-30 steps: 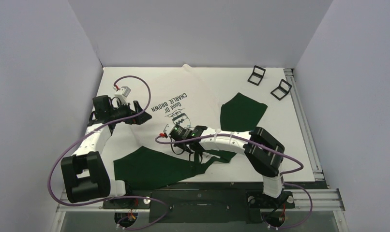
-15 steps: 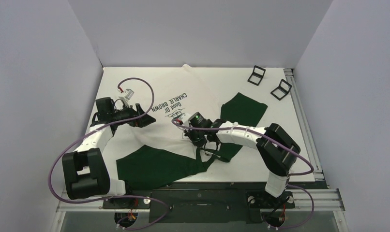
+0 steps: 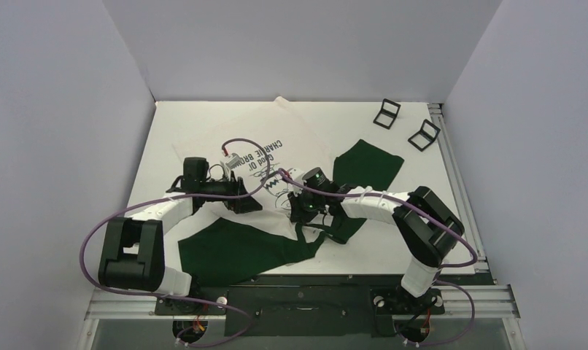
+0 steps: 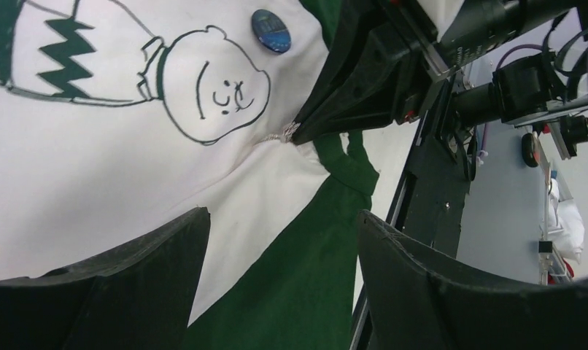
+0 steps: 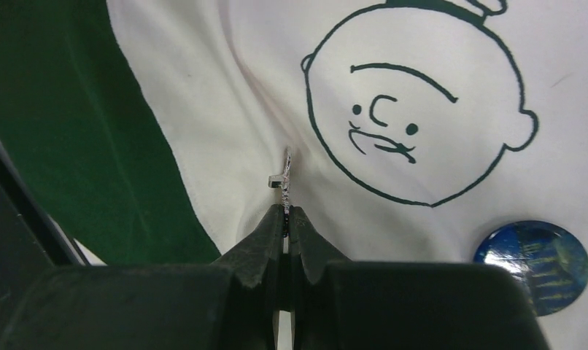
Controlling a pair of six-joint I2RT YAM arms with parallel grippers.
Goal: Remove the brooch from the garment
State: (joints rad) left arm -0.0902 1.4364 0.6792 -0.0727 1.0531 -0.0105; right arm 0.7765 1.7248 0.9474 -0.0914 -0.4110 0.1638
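Pinching tight with the right gripper (image 5: 286,215) on the small silver brooch (image 5: 285,171), right at its fingertips, stuck in the white garment (image 5: 225,87) beside the cartoon face (image 5: 415,109). Blue round badge (image 5: 533,255) off to its right. Hovering wide open with the left gripper (image 4: 280,219), holding nothing, fabric just beyond.

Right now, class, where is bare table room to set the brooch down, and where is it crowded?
Free: the far strip of table between the garment and the two black stands; also right of the green sleeve. Crowded: the centre, where the open left pincer faces the right pincer, shut on the brooch.
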